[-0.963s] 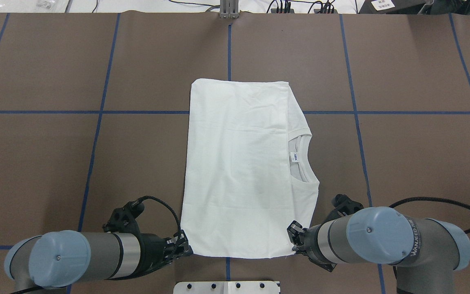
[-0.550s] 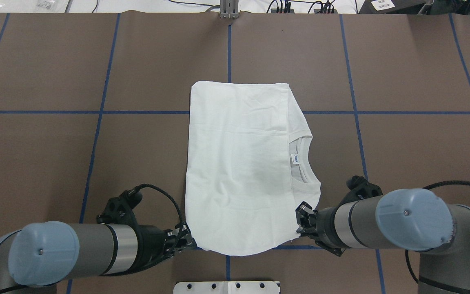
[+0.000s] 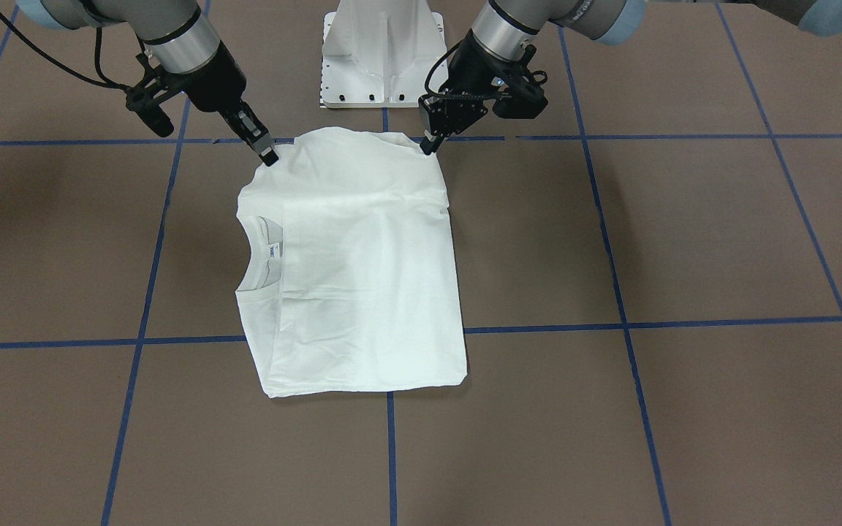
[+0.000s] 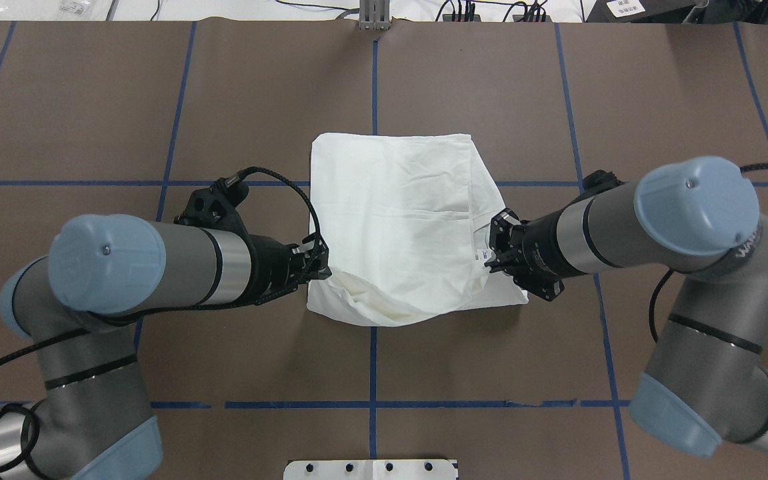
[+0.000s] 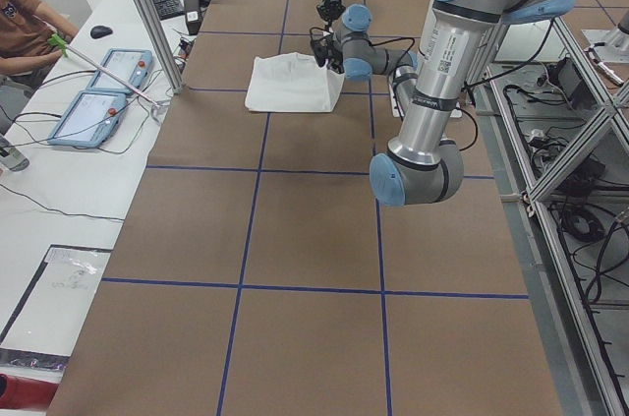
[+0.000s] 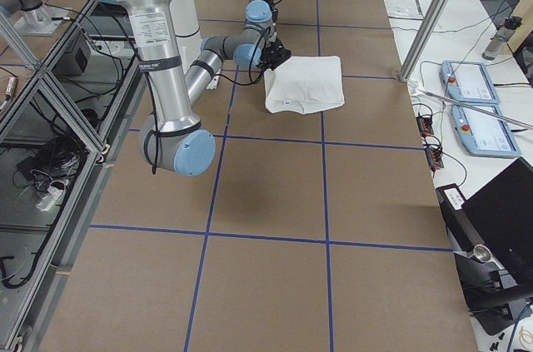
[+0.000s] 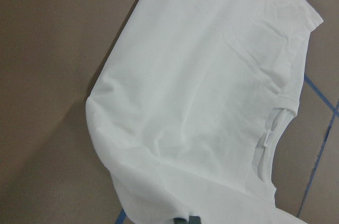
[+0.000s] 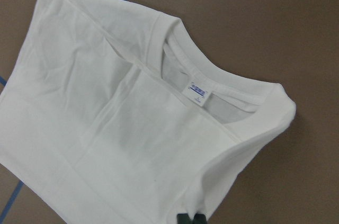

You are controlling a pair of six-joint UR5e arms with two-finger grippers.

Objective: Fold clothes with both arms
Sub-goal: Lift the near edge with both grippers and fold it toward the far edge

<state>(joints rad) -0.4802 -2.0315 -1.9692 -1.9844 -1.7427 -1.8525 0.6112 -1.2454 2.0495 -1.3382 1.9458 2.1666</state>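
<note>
I note the left gripper point(image 4: 319, 264) and the right gripper point(image 4: 493, 252) each pinching a near corner of the T-shirt point(image 4: 397, 207), that edge raised off the table point(image 4: 91, 100).

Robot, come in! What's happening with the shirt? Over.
Left gripper and right gripper shut on shirt corners. Near edge lifted, far edge on table. Nothing blocking.

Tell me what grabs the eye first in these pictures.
The white T-shirt stands out at mid-table against the brown table with its blue tape grid. The left gripper and right gripper each pinch a corner of its near edge, holding it raised over the rest, and the cloth sags between them.
</note>
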